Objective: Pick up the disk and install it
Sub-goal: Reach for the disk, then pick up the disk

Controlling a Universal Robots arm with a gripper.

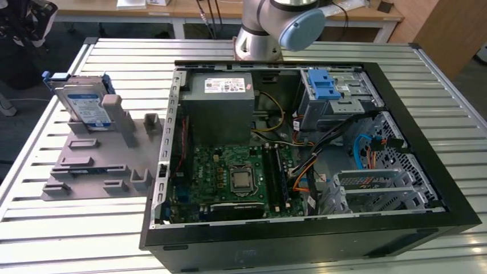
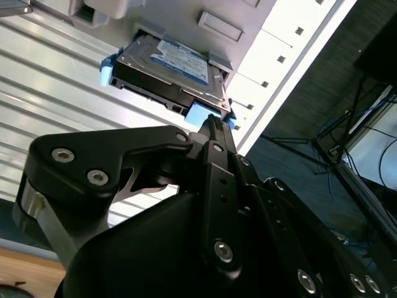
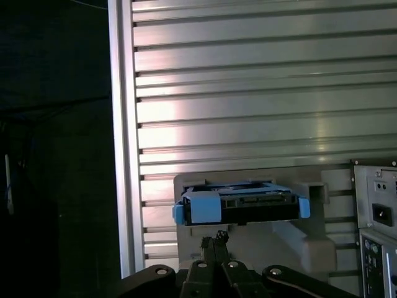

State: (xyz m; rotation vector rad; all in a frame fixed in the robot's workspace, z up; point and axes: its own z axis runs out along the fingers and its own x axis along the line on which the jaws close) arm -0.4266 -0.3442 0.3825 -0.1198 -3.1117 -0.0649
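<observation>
The disk (image 1: 80,103) stands on edge in a slot at the far end of a grey holder (image 1: 91,165), at the exterior view's left. It is silver with a white-and-blue label and a blue bracket around it. In both wrist views my gripper (image 2: 211,124) (image 3: 217,239) hangs a short way off the disk (image 2: 167,68) (image 3: 239,205), not touching it. Its black fingertips are pressed together with nothing between them. The disk's connector edge and blue bracket face the gripper.
An open computer case (image 1: 304,142) lies on the slatted metal table (image 1: 68,228), with a drive bay and its blue latch (image 1: 325,88) at the far right corner. The arm's base (image 1: 259,34) stands behind the case. The table's edge (image 3: 121,155) runs close to the holder.
</observation>
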